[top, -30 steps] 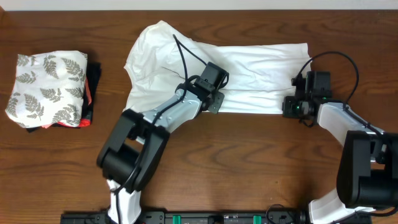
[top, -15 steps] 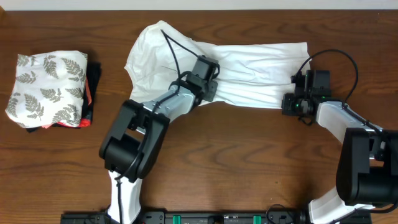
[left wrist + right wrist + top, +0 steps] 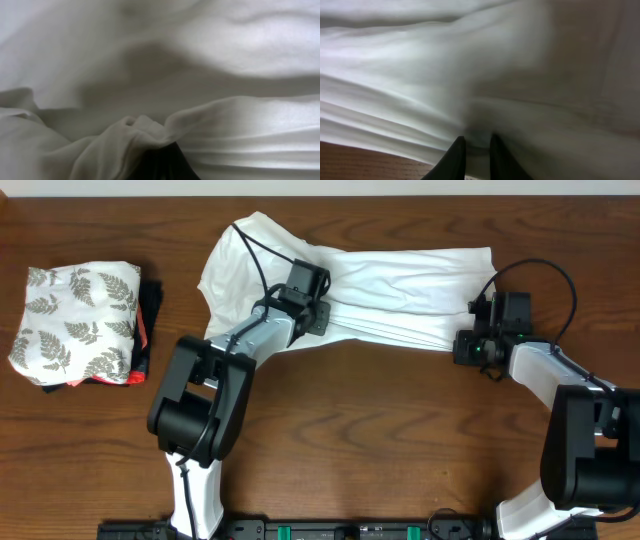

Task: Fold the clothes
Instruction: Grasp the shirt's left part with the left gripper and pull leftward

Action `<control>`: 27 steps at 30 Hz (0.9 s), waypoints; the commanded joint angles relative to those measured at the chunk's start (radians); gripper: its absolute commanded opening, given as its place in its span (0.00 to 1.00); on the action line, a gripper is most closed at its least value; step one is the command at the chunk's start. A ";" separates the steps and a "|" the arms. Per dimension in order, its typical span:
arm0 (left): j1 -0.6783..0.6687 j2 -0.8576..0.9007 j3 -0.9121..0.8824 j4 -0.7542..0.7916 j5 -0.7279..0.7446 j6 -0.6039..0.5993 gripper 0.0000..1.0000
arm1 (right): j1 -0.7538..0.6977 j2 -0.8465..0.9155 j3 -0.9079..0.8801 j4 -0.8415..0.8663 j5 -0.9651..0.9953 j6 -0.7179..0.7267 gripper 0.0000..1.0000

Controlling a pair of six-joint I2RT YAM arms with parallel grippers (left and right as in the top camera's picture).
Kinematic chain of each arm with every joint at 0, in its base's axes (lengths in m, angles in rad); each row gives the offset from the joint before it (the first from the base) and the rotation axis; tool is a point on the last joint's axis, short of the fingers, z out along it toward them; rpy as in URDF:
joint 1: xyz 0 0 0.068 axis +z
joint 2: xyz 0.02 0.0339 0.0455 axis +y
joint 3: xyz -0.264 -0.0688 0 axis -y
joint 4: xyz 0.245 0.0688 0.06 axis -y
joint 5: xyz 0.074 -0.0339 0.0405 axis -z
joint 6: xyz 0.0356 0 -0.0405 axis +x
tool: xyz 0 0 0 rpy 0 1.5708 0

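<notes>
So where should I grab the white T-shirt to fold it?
Take the T-shirt by its near edge, coming from the front of the table. That edge lies thin and free on the wood, so jaws can probably slip under; the left end is bunched.

1. Overhead view, white T-shirt (image 3: 400, 275) in the upper middle of the frame: no lettering, number or logo legible.
2. Overhead view, fern-patterned cloth (image 3: 75, 320) at the upper left: leaf pattern only, no words or label readable.
3. Left wrist view: only blurred white fabric, nothing readable.
4. Right wrist view: blurred white fabric and a strip of tabletop (image 3: 365, 162) at the lower left, nothing readable.
</notes>
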 commanded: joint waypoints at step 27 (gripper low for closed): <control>0.084 -0.203 -0.033 -0.233 -0.132 0.033 0.31 | -0.080 -0.163 0.115 -0.117 0.024 -0.013 0.19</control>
